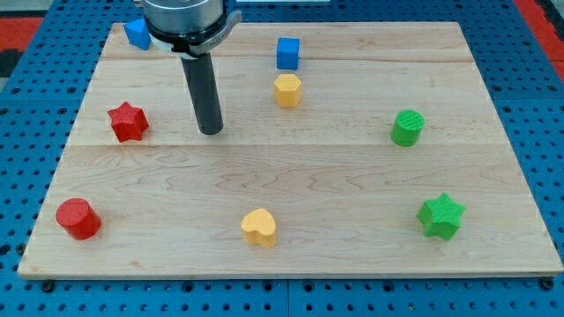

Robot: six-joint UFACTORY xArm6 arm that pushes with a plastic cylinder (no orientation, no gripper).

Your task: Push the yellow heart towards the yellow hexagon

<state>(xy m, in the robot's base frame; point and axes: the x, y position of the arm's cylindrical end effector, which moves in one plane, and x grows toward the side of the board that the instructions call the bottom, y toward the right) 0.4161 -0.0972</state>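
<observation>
The yellow heart (259, 227) lies near the board's bottom edge, about the middle. The yellow hexagon (287, 90) sits in the upper middle, just below a blue cube (288, 53). My tip (211, 131) rests on the board left of centre, well above and to the left of the heart, and to the left of and below the hexagon. It touches no block.
A red star (128, 121) lies left of my tip. A red cylinder (77, 218) is at the bottom left. A blue block (137, 33) sits at the top left, partly behind the arm. A green cylinder (407, 128) and a green star (440, 216) are on the right. The wooden board (352, 185) ends on all sides.
</observation>
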